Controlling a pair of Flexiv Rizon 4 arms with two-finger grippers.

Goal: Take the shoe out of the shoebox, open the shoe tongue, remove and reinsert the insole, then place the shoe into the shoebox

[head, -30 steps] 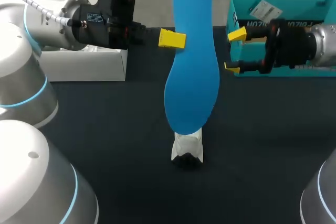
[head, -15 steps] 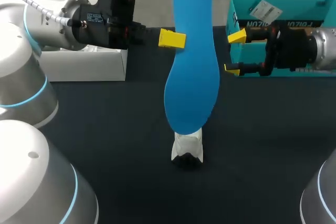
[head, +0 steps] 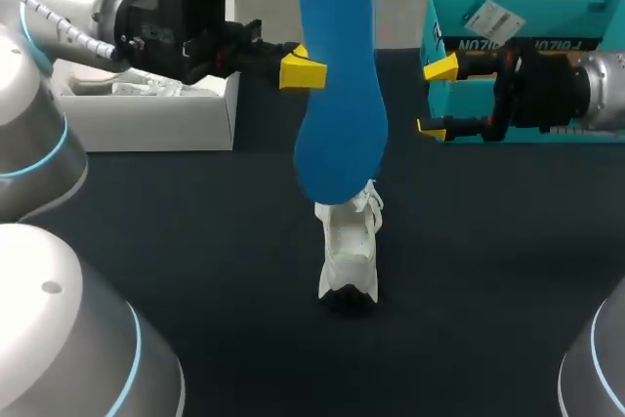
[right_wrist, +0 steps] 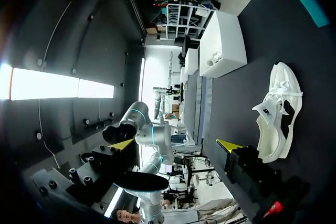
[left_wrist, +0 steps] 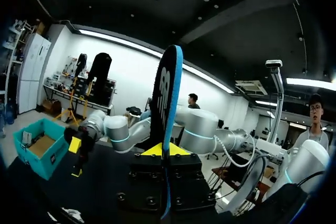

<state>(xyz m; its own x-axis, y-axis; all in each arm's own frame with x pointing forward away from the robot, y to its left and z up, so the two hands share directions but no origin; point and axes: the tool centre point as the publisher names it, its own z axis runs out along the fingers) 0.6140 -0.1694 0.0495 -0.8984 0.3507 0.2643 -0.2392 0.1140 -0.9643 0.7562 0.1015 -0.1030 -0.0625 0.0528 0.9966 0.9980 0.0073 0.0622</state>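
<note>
Lifted leftward, the blue insole (head: 337,95) sits clamped in my left gripper (head: 314,67), baring more shoe (head: 350,251). My right gripper (head: 436,97) gapes (beside the shoebox (head: 527,17)).

Left gripper (head: 311,67) raised insole (head: 337,95) leftward, uncovering shoe (head: 350,246)

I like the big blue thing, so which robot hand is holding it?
The left gripper: its yellow tips clamp the blue insole from both sides. The right gripper, beside the teal box, is open and holds nothing.
</note>
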